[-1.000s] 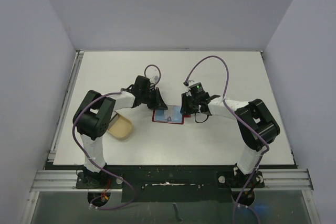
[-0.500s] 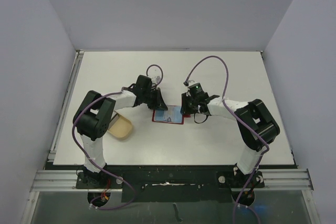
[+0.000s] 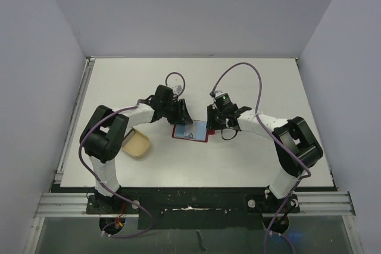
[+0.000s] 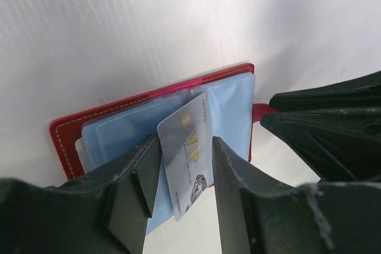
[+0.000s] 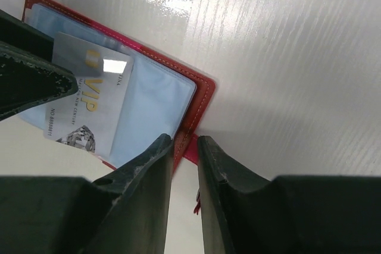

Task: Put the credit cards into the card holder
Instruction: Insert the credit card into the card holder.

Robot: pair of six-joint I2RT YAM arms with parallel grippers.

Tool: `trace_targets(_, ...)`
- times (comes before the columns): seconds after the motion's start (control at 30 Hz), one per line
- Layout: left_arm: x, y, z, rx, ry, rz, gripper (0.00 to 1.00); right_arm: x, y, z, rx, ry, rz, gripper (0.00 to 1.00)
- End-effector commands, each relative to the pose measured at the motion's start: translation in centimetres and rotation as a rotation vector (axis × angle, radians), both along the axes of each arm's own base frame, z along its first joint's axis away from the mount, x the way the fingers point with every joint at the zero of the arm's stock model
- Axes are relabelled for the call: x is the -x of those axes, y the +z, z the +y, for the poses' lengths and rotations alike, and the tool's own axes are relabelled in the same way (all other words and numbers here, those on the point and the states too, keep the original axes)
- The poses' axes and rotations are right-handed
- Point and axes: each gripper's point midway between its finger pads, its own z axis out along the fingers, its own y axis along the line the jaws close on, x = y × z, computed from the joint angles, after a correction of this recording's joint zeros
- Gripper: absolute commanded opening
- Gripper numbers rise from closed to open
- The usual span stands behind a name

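The red card holder [image 3: 191, 132] lies open on the white table, its pale blue sleeves facing up. A grey credit card [image 4: 189, 124] with gold lettering rests slanted on the sleeves [image 5: 89, 104], one end over the holder's near edge. My left gripper [image 4: 186, 162] straddles that card with its jaws apart and a gap on the right side. My right gripper [image 5: 184, 142] is closed narrowly on the holder's red border [image 5: 205, 90] by the snap tab. From above, the left gripper [image 3: 183, 117] and the right gripper [image 3: 209, 125] flank the holder.
A tan oval dish [image 3: 136, 144] sits on the table to the left of the holder, beside the left arm's elbow. Purple cables loop above both wrists. The table's raised rail runs along its left edge.
The left gripper's jaws have opened and let go of the credit card, which stays lying on the holder. The right gripper keeps its hold on the holder's edge.
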Motion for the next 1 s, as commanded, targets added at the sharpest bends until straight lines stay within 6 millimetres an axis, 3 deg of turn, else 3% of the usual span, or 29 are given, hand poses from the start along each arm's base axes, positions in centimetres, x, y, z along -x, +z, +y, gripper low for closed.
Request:
trace_targets(0.0, -0.8, 1.6, 0.6, -0.03, 0.016, -0.077, 0.38, -0.7, 2.5, 0.9, -0.049, -0.009, -0.051, 0.24)
trace_targets(0.13, -0.8, 1.1, 1.4, -0.083, 0.028, -0.089, 0.39, -0.7, 2.0, 1.2, -0.056, -0.006, -0.043, 0.23)
trace_targets(0.33, -0.5, 0.6, 1.3, -0.084, 0.013, -0.083, 0.28, -0.6, 1.3, 1.1, -0.05, -0.008, -0.035, 0.22)
trace_targets(0.73, 0.8, -0.5, -0.8, -0.009, -0.027, -0.04, 0.27, -0.8, -0.4, 0.9, -0.024, -0.024, -0.02, 0.21)
trace_targets(0.97, 0.8, 0.4, -2.1, 0.029, -0.038, -0.073, 0.27, -0.6, -1.2, 0.9, -0.025, -0.027, -0.009, 0.21)
